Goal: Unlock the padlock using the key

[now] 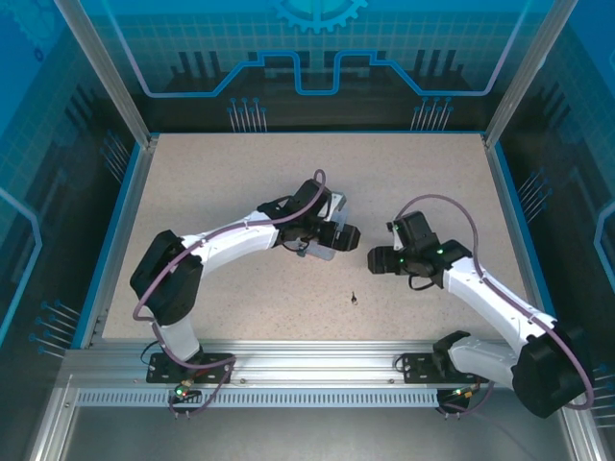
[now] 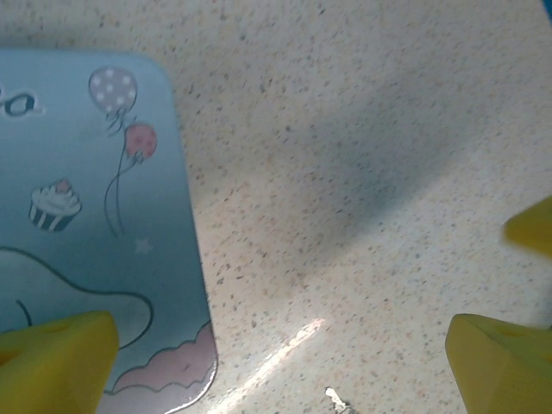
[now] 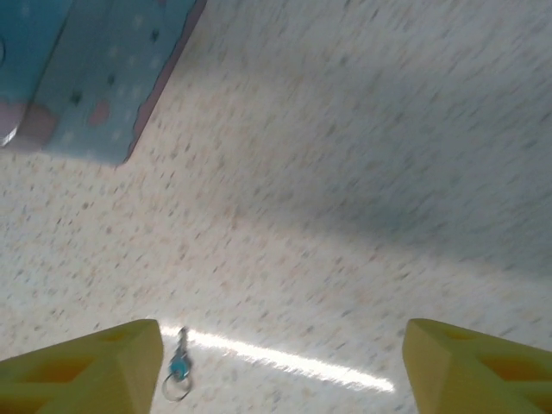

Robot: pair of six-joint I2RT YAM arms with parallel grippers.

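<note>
Two white robot arms with black joints reach over a pale, speckled, stone-like surface framed in blue. The key, a tiny piece of dark metal with a bright bluish middle and a thin wire ring at its lower end, lies flat on the bare surface. From above it is only a dark speck between the arms, nearer their bases. In the right wrist view it lies just beside one wedge-shaped yellow finger of the right tool, whose fingers stand wide apart with nothing between them. The left tool is likewise spread wide and holds nothing, one yellow finger over a rounded corner of a smooth pale blue tin printed with balloons and a cupcake
</note>
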